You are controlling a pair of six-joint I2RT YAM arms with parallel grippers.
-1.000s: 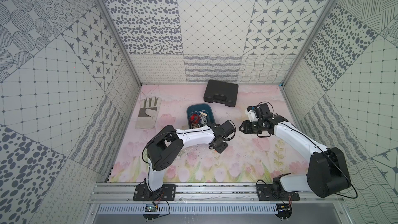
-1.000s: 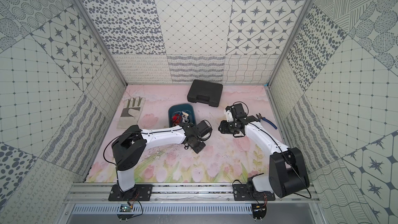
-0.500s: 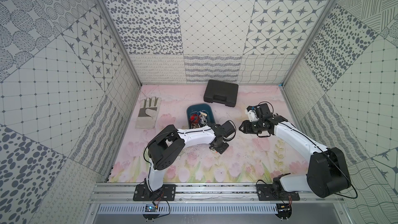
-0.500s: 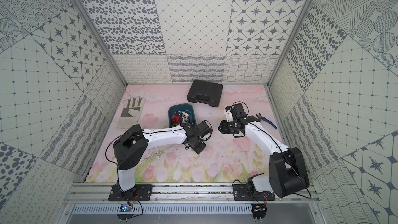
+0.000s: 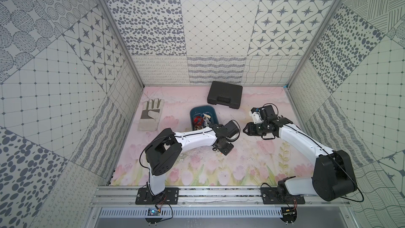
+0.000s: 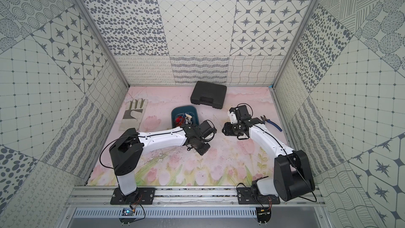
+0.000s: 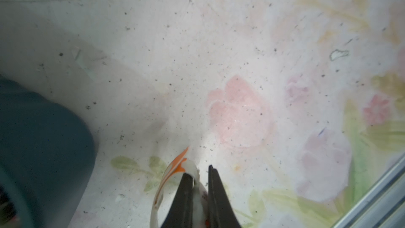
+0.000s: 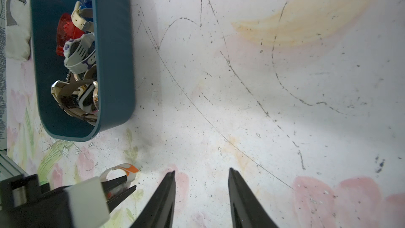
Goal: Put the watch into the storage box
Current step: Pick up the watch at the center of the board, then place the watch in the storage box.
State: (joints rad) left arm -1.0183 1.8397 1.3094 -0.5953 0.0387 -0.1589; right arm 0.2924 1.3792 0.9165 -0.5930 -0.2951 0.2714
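Left gripper (image 7: pixel 199 171): jaws pinched almost together on the watch (image 7: pixel 175 169). The white strap with orange patches is curled in a loop and sticks out past one black finger (image 7: pixel 184 194). The watch is outside the box (image 5: pixel 198 109), held low over the mat (image 5: pixel 197 167), close by at 5 o'clock from the box. Can't tell whether the strap tip touches the mat.

Right gripper (image 8: pixel 201 171): jaws partway apart, nothing between them, touching nothing. It sits at roughly 3 o'clock from the box, pointing toward the left gripper.

Box: dark teal plastic tub with rounded corners, low smooth walls and no lid. Inside is a jumble of watches: a red translucent piece (image 8: pixel 65 31), a white watch (image 8: pixel 79 51) with a ribbed strap, a cream strap with a buckle, and brown straps piled at one end.

Rest:
- Black hard case (image 5: pixel 224 94) with a moulded handle, at 12 o'clock by the back wall.
- Grey-and-cream work glove (image 5: pixel 151 115), lying flat at 10 o'clock.
- Blue-handled pliers (image 6: pixel 270 122), at 3 o'clock by the side wall, shown in a top view.
- The mat is a pale pink floral print, scuffed and speckled, with pen scribbles.
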